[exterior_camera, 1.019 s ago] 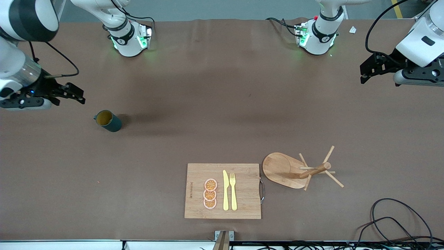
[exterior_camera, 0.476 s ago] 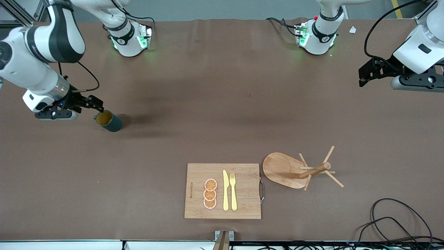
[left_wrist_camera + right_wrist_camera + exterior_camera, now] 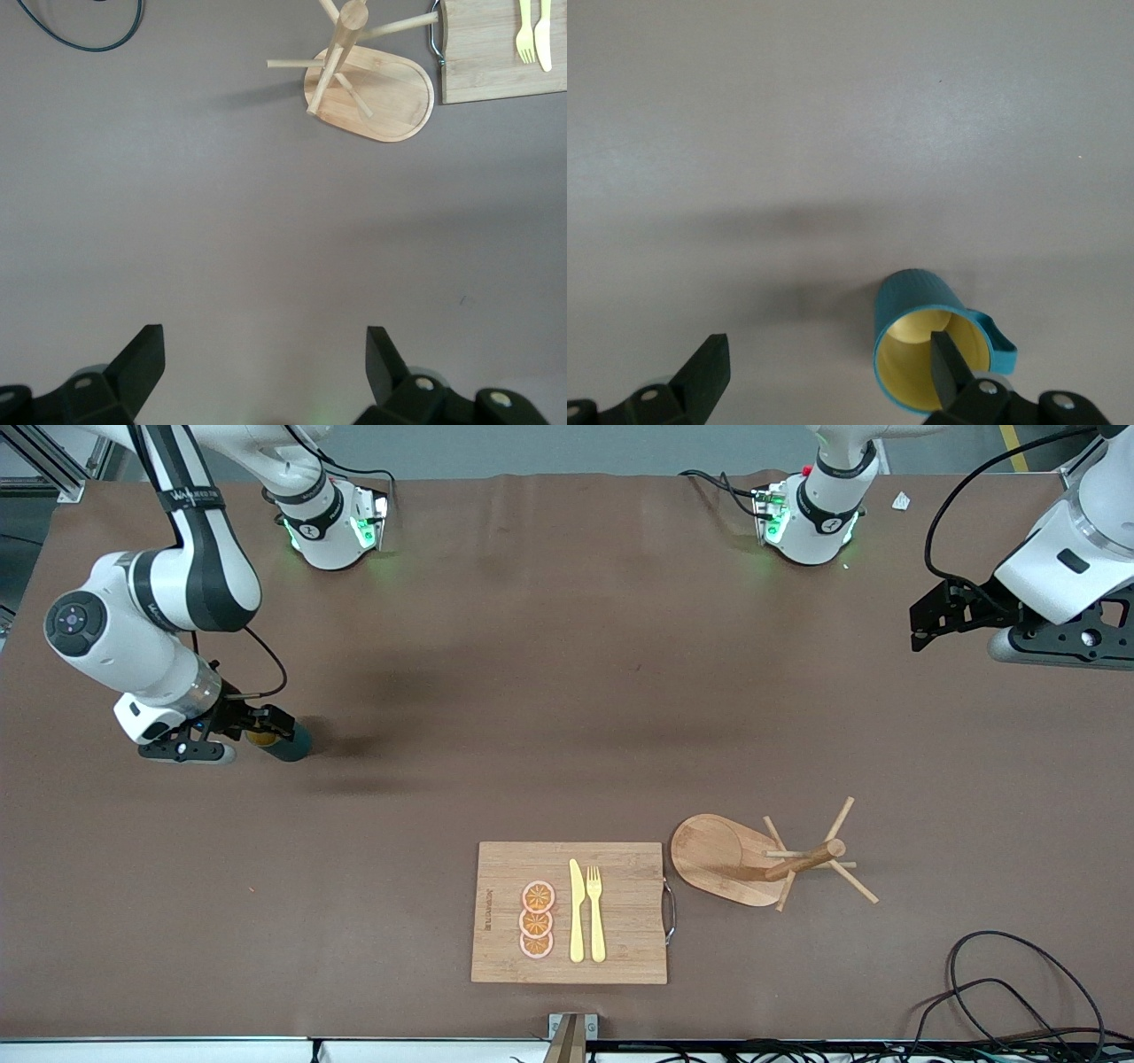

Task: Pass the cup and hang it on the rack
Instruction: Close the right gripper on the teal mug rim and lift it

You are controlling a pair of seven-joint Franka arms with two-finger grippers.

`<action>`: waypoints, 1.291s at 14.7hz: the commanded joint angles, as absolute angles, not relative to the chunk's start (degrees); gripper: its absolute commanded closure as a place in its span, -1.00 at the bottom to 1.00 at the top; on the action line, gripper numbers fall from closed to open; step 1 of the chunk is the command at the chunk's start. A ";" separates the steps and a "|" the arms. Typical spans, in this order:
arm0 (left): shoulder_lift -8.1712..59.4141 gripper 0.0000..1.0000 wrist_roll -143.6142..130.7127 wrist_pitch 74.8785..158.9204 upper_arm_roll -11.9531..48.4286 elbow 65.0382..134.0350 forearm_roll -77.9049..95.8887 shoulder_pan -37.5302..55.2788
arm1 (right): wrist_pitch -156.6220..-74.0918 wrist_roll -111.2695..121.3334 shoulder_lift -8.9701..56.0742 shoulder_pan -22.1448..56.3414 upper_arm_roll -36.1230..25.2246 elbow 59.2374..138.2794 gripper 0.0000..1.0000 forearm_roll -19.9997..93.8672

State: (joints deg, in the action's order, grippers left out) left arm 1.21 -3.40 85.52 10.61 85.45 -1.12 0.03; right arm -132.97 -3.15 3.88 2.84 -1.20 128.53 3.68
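Note:
The dark teal cup (image 3: 292,746) with a yellow inside stands on the table toward the right arm's end. My right gripper (image 3: 266,724) is open and above it. In the right wrist view the cup (image 3: 917,297) sits off-centre from the right gripper (image 3: 828,354): one fingertip (image 3: 943,354) overlaps the cup's mouth and the other is well clear of it. The wooden rack (image 3: 709,855) stands beside the cutting board, and it also shows in the left wrist view (image 3: 390,97). My left gripper (image 3: 920,622) is open and empty, up over the left arm's end of the table (image 3: 264,341).
A bamboo cutting board (image 3: 620,948) lies near the front edge with a yellow knife (image 3: 577,911), a yellow fork (image 3: 595,911) and orange slices (image 3: 537,919) on it. Black cables (image 3: 1019,992) lie at the front corner by the left arm's end.
My right arm has swung in from the table's end and come down, bringing its open gripper above the cup. My left gripper has drifted slightly. The cup has not moved.

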 commanded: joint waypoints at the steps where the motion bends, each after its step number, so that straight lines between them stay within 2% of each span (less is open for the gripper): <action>1: 1.41 -1.00 -3.60 85.25 10.81 84.20 -0.88 0.17 | -136.57 -3.78 3.43 2.46 -1.23 132.09 -1.00 4.48; 15: 0.62 -1.00 -3.25 84.90 10.81 84.20 -0.79 -0.09 | -137.90 -3.69 5.09 1.85 -1.23 135.53 -1.00 4.31; 19: 0.62 -1.00 -3.52 84.73 10.81 84.11 -0.70 -0.09 | -143.08 -3.78 6.41 1.93 -1.23 137.99 -1.00 4.31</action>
State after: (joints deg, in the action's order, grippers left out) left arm 1.10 -3.40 85.47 10.68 84.60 -1.12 0.09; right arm -140.59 -3.26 6.22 2.45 -1.57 136.06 3.68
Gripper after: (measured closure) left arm 0.000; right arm 0.000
